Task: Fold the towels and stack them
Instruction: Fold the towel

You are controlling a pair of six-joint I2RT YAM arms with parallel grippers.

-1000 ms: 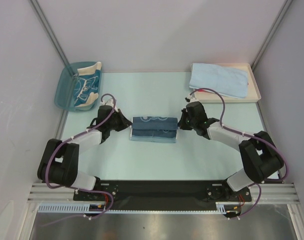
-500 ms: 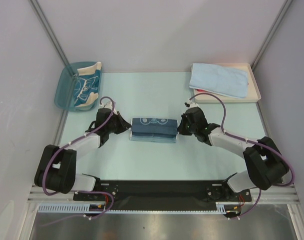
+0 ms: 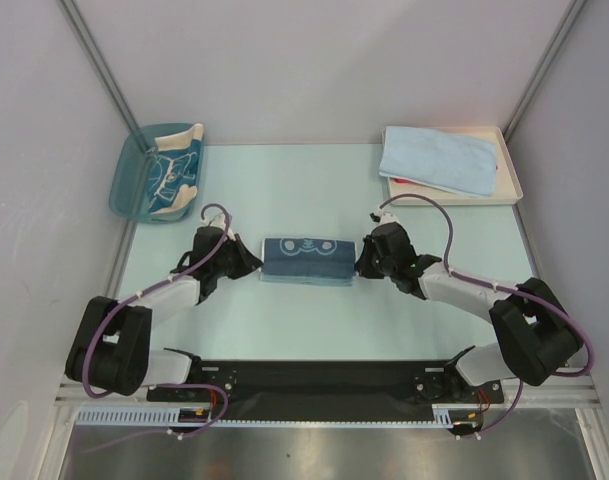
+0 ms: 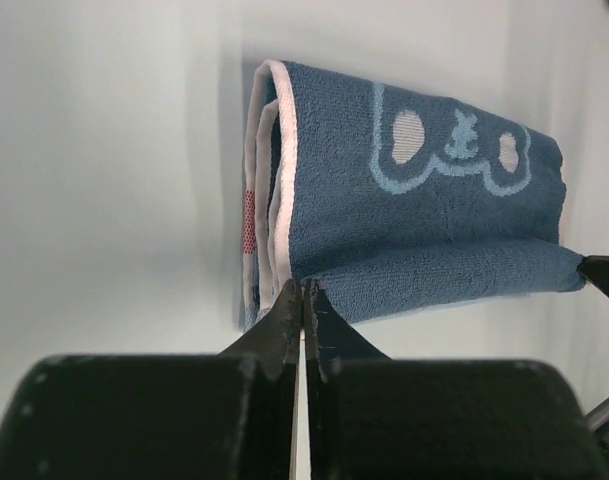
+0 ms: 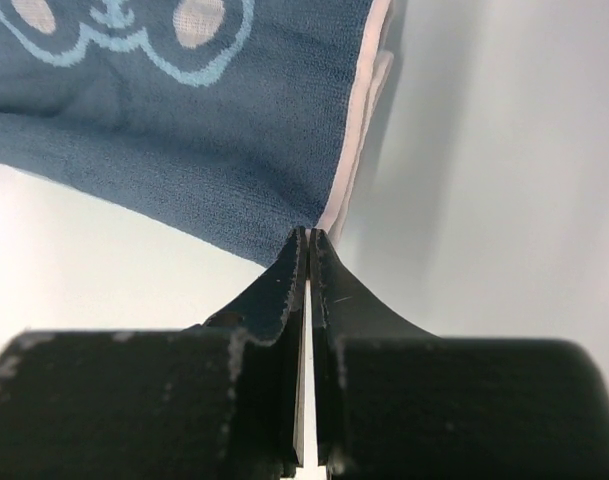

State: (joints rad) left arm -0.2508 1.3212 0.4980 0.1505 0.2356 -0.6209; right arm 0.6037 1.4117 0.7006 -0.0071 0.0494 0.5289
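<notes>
A dark-blue towel (image 3: 306, 258) with a cartoon face lies folded into a narrow band at the table's middle. My left gripper (image 3: 256, 265) is shut on its near left corner, and the left wrist view shows the jaws (image 4: 304, 285) pinching the top layer of the towel (image 4: 414, 200). My right gripper (image 3: 359, 265) is shut on the near right corner, where its jaws (image 5: 309, 232) meet the cloth (image 5: 184, 110). A folded light-blue towel (image 3: 439, 163) rests on the cream tray (image 3: 509, 165) with a red edge (image 3: 409, 182) under it. A teal, beige-bordered towel (image 3: 174, 175) sits in the blue bin (image 3: 134, 190).
The bin stands at the far left corner and the tray at the far right. Grey walls and metal posts close in the table on three sides. The arm bases sit on a black rail (image 3: 324, 378) at the near edge.
Both grippers have drawn the towel's top layer toward the near edge, folding it over. The cartoon face now shows on top and the band is narrower.
</notes>
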